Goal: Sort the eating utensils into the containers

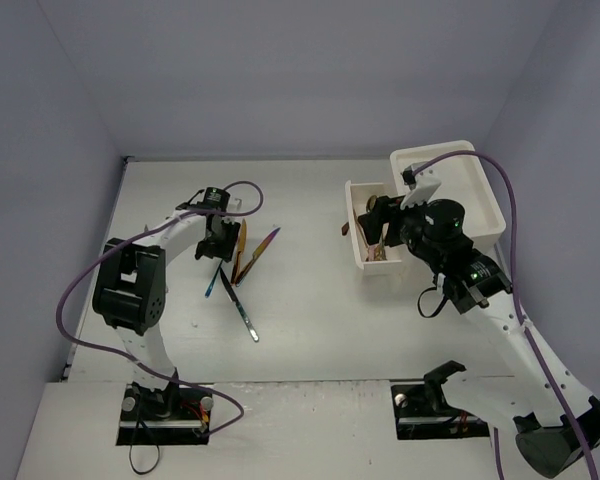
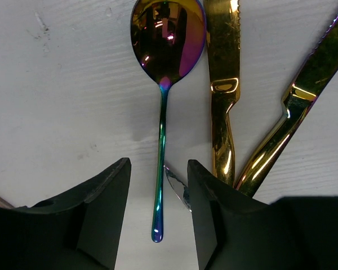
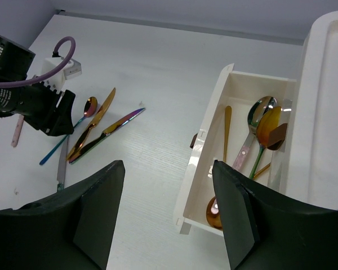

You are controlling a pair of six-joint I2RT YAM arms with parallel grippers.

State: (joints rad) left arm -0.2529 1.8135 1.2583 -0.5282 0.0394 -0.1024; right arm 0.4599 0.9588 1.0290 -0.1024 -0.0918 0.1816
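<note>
Tabletop [image 1: 310, 310] white, with one drawer unit [image 1: 480, 195] at 2 o'clock and one drawer [image 3: 205, 152] pulled out toward 9, holding at least four spoons [image 3: 259, 109]. Right gripper [image 3: 168, 169] spread wide above that drawer, grasping nothing. Left gripper [image 2: 158, 174] at 10 o'clock, also spread, straddling one iridescent spoon [image 2: 168, 39] without touching. Two gold knives [image 2: 224, 84] just toward 3.

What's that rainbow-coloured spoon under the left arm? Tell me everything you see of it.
The rainbow spoon looks like polished metal. Its oval bowl shimmers purple, gold and green, and its thin handle shades to blue-green. It lies flat on the white table, handle between the open jaws of the left gripper, which do not touch it. A gold knife lies close beside it.
</note>
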